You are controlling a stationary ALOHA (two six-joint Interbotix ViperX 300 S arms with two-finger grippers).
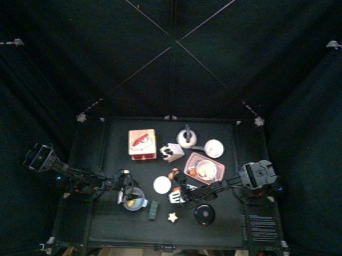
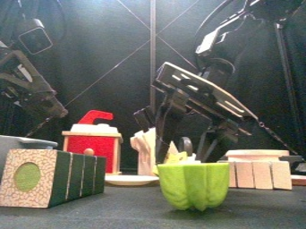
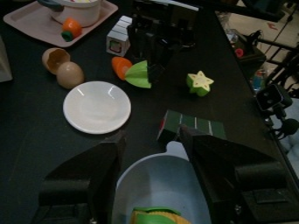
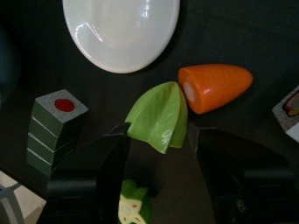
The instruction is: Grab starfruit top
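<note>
One starfruit half sits alone on the table (image 2: 143,210), close to the front edge & apart from the other toys. It stands upright: long axis vertical, ridges running top to bottom, star face up. From above it reads as a small pointed star.

R end effector (image 4: 158,140) is released, jaws wide w/ nothing clamped. It hangs over a ridged green starfruit half (image 4: 158,116) that lies against an orange cone-ish piece (image 4: 216,87), so not over the upright half. Seen from overhead, the upright half lies toward the front edge from the R end effector & a bit toward the L arm's side. A grab of that half from the top probably needs a shift that way, then a straight drop w/ the jaws either side of the ridges.

L end effector (image 3: 158,153) hovers w/ jaws apart over a pale blue bowl (image 3: 163,179); can't tell if it touches the rim. R arm looks slightly nearer the upright half, but the overhead view is tiny, so that's a guess.

Materials: the starfruit is smooth, glossy yellow-green plastic, hard-looking, w/ deep grooves between sharp ridges, so it's likely to slip if pinched on the ridge tips. White plate (image 4: 121,31) is shiny & round. A green block w/ a red dot (image 4: 55,122) is boxy w/ pale stripes.
</note>
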